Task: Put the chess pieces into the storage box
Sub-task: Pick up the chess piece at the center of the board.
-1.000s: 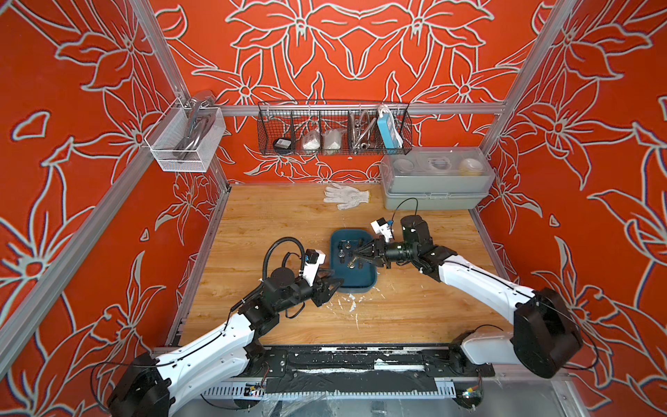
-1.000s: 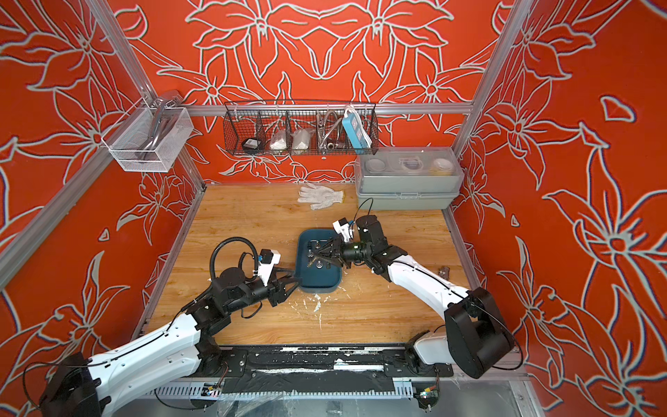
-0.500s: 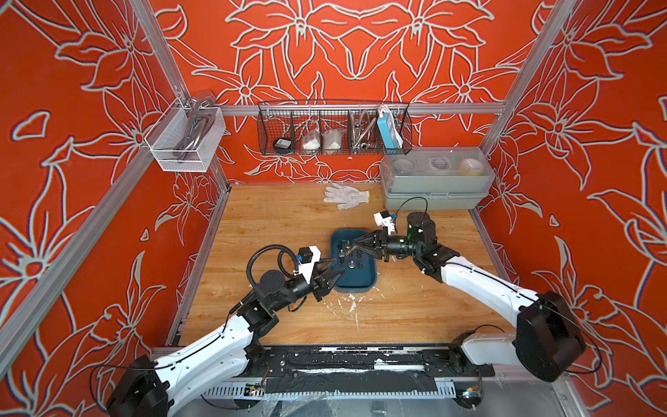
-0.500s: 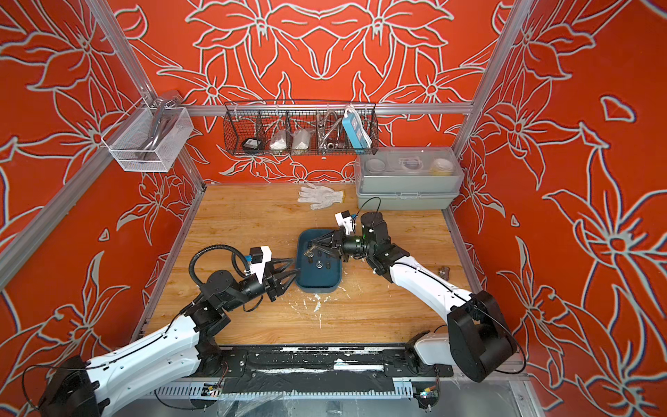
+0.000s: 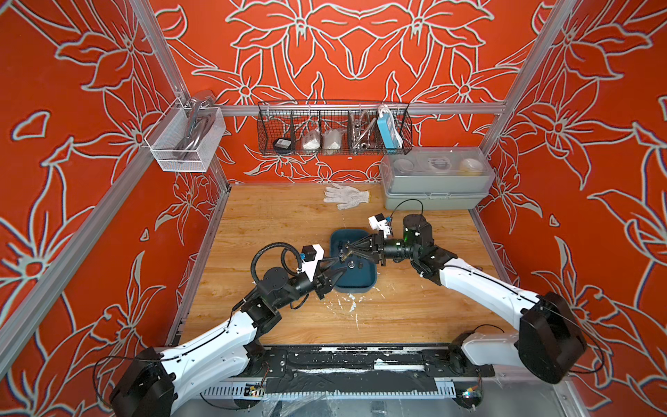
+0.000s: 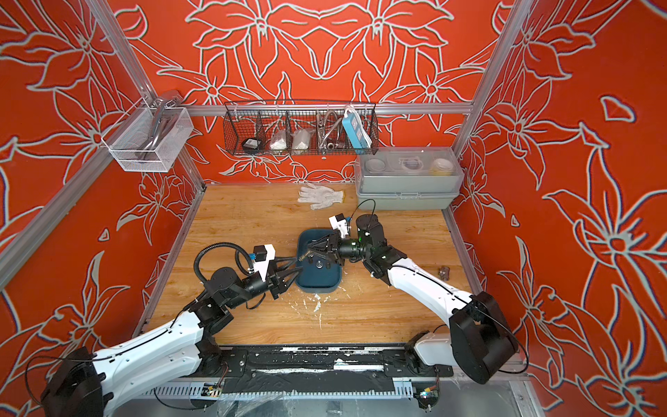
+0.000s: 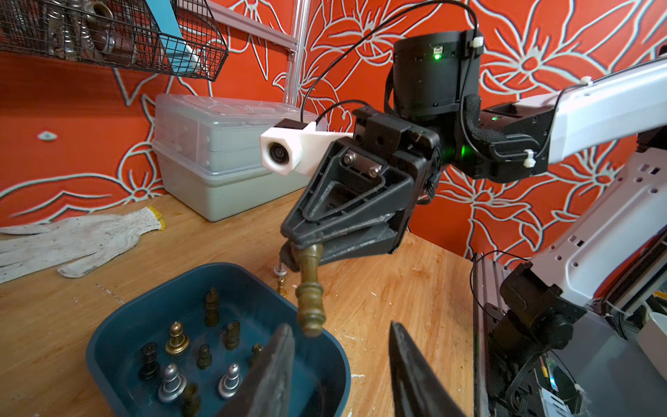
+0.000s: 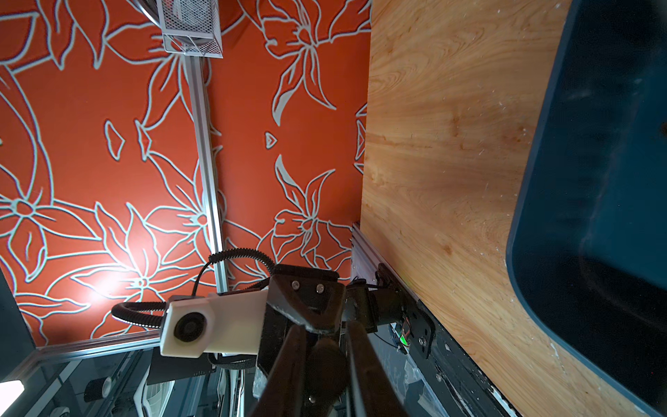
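Left gripper (image 7: 339, 326) stands with its two black fingers (image 7: 274, 364) apart and nothing between them. It hovers at the left edge of the shallow dark teal plastic storage box (image 5: 361, 284), which sits on the wooden tabletop (image 5: 288, 216) between the two arms.

Inside the box stand small chess pieces: several dark olive-brown ones (image 7: 212, 307), one shiny gold pawn (image 7: 177, 337) and two silver pawns (image 7: 171, 377) with flared bases, all upright as far as the left wrist view shows.

Just above the left gripper's fingertips hangs a longer olive-brown turned chess piece (image 7: 309, 292), slightly tilted, its lower end over the box's rim. Its upper end is pinched in the right gripper (image 7: 299, 252), whose black jaws are clamped on it. The right arm reaches in over the box from the opposite side.

Two more little pieces — one silver (image 7: 279, 270), one gold (image 7: 281, 285) — stand on the wood just beyond the box's far rim, below the right gripper and outside the box.

Farther back lies a white knitted work glove (image 5: 344, 196). To its right, against the wall, is a grey plastic box with a translucent lid (image 5: 433, 187).
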`<state>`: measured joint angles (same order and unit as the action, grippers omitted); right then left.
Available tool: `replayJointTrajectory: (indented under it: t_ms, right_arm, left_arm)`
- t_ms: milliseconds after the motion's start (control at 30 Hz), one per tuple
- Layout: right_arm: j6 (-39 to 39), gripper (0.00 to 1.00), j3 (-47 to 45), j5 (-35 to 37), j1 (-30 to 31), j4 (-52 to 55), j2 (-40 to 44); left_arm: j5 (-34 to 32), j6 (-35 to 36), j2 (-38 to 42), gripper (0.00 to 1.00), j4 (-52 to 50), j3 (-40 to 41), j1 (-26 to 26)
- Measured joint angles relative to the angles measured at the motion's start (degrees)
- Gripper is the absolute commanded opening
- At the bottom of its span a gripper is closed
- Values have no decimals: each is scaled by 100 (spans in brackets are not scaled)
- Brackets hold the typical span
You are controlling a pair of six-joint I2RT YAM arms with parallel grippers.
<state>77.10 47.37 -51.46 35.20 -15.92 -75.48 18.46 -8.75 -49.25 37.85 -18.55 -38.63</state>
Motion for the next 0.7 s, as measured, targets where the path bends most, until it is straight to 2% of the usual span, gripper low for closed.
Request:
replayJointTrajectory:
  t_ms: [200,367,600,700]
  right_arm:
    - [7,14,0,2,142,-11,-4]
    - [35,14,2,2,162,-90,-31]
    - [68,14,0,2,162,-131,-66]
    - [68,14,0,11,162,-151,-79]
  left_arm:
    - [-24,37,-63,29,42,-31,0]
    - [-31,66,-127,27,42,-31,0]
    - [-101,116,-140,15,37,-31,11]
    - [-136,133,-140,15,31,-31,17]
